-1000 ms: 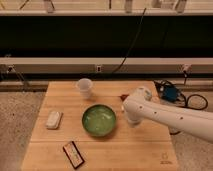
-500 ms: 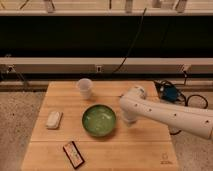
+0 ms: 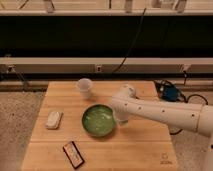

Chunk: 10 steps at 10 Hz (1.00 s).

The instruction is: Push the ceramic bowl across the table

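Note:
The green ceramic bowl [image 3: 99, 120] sits near the middle of the light wooden table [image 3: 140, 142], upright, with a mottled lighter inside. My white arm reaches in from the right. The gripper [image 3: 121, 118] hangs at the arm's end, right against the bowl's right rim. The arm's end covers most of the gripper.
A white translucent cup [image 3: 84, 88] stands behind the bowl to the left. A pale flat packet [image 3: 53, 119] lies at the table's left edge. A dark rectangular packet [image 3: 73, 153] lies near the front left. Cables and a blue object [image 3: 170, 93] lie on the floor at the right.
My arm has moved left toward the bowl, and the gripper end now stands at its right rim. The bowl has hardly shifted.

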### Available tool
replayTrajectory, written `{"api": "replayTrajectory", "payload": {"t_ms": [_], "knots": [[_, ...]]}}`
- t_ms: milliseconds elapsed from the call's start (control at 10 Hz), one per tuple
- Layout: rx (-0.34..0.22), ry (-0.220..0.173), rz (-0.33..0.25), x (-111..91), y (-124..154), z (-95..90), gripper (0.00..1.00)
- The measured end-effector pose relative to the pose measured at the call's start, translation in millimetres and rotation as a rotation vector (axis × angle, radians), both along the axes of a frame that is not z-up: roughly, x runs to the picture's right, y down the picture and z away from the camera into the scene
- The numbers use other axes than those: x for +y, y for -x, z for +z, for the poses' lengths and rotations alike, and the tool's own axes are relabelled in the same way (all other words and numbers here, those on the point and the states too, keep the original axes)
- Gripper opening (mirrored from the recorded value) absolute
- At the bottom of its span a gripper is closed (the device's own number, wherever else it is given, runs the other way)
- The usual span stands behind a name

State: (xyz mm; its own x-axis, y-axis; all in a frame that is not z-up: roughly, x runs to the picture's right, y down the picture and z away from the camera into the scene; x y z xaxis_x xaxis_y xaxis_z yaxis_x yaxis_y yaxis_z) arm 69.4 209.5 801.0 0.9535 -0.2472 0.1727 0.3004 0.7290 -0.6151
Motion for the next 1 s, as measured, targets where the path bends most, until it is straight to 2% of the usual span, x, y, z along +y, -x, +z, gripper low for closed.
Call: {"api": "replayTrajectory", "payload": {"t_ms": [400, 600, 1000], "knots": [[-0.026, 0.011, -0.069, -5.1, 30.6, 3.6, 0.03], [-0.051, 0.005, -0.096, -15.6, 59.0, 11.8, 0.03], [-0.072, 0.008, -0.148, -23.0, 83.4, 15.2, 0.03]]}}
